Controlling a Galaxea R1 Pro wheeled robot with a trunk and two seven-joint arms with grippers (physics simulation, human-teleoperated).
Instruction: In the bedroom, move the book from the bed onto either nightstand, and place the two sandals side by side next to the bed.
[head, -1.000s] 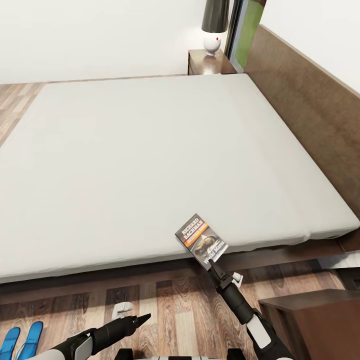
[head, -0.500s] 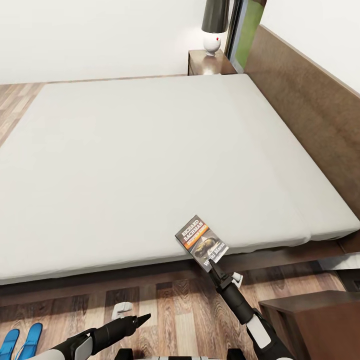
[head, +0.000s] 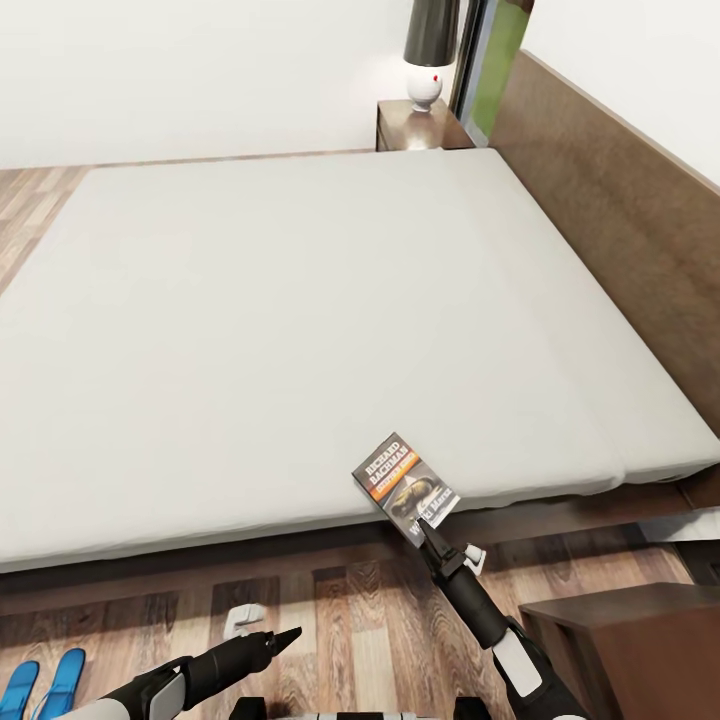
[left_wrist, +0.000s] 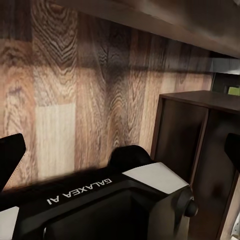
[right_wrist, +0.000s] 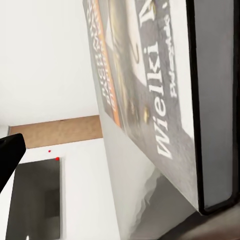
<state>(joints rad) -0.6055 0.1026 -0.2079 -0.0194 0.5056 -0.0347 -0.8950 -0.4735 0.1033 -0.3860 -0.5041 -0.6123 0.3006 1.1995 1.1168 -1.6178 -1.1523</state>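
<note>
Bedroom floor below, right gripper (head: 428, 522) pinches the book (head: 404, 486) by one corner at the bed (head: 300, 330) edge; thin grip, could slip.

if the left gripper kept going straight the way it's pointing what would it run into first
Probably the bed: the left gripper points right and slightly up over bare floor toward its near frame, though depth is unclear from the head view.
</note>
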